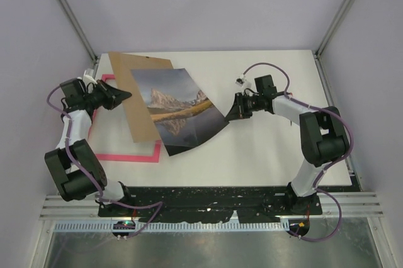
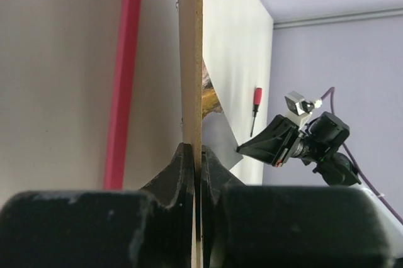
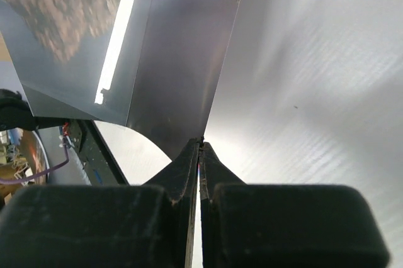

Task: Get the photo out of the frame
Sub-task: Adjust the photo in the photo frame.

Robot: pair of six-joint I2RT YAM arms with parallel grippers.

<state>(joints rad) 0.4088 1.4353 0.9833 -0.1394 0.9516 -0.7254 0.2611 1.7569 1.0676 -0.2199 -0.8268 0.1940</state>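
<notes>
Left of the top view, left pincer point(image 1: 124, 97): clenched on the left edge of the brown backing board point(image 1: 135, 89), holding it raised and tilted above the white tabletop point(image 1: 271, 155). From the left wrist view, same grip: jaws pressed against both faces of the backing board point(image 2: 191, 60), seen edge-on as a thin upright strip through the middle of the picture.

Centre of the top view, photo point(image 1: 179, 111): mountain and lake print, overlapping the right part of the board, bowed rather than flat. Pinched at its right corner by the right pincer point(image 1: 230, 116), right of centre. From the right wrist view, right pincer point(image 3: 200, 155) shut tight on the glossy sheet's edge, photo point(image 3: 176, 60) curving up across the upper half of the picture.

Frame point(image 1: 126, 156): bright pink, lying on the tabletop at the left, partly under the lifted board. Photo outside its rim, lower left corner just beside the frame's lower right corner; cannot tell whether touching. In the left wrist view, one pink bar of the frame point(image 2: 124, 73) left of the board, a sliver of photo point(image 2: 211, 101) and the right pincer point(image 2: 242, 150) to its right.
</notes>
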